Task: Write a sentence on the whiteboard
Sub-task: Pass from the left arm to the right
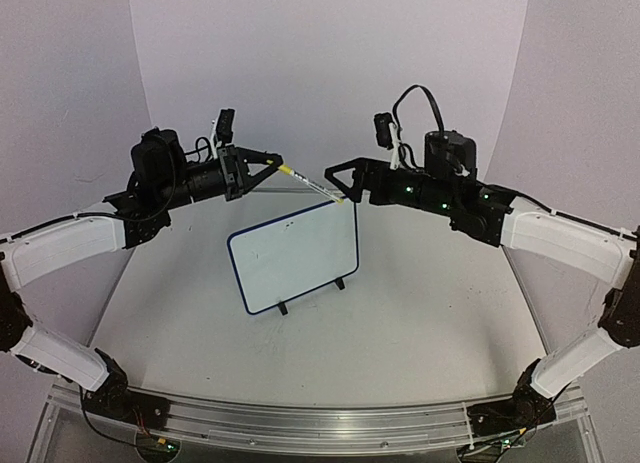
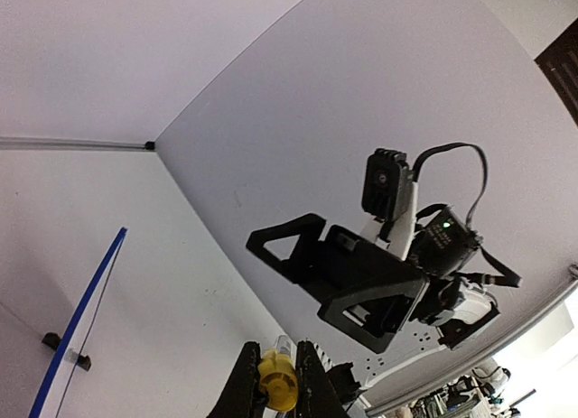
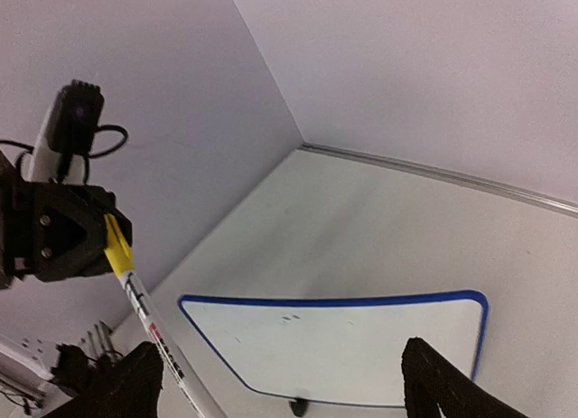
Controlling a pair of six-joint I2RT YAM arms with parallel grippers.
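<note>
The whiteboard [image 1: 295, 253] stands tilted on two black feet at the table's middle, blue-framed; it also shows in the right wrist view [image 3: 343, 346]. No sentence shows on it, only a few faint specks. A white marker [image 1: 315, 182] with a yellow end hangs in the air above the board's top edge. My left gripper [image 1: 279, 164] is shut on the marker's yellow end [image 2: 278, 382]. My right gripper [image 1: 340, 183] stands wide open at the marker's other end. The marker barrel [image 3: 149, 323] runs just beside its left finger [image 3: 126, 386], and reaches into the gap between the fingers.
The blue edge of the whiteboard [image 2: 77, 319] appears at the lower left of the left wrist view. The right arm's gripper and wrist camera [image 2: 361, 274] face the left gripper at close range. Pale walls close in the table at the back and sides.
</note>
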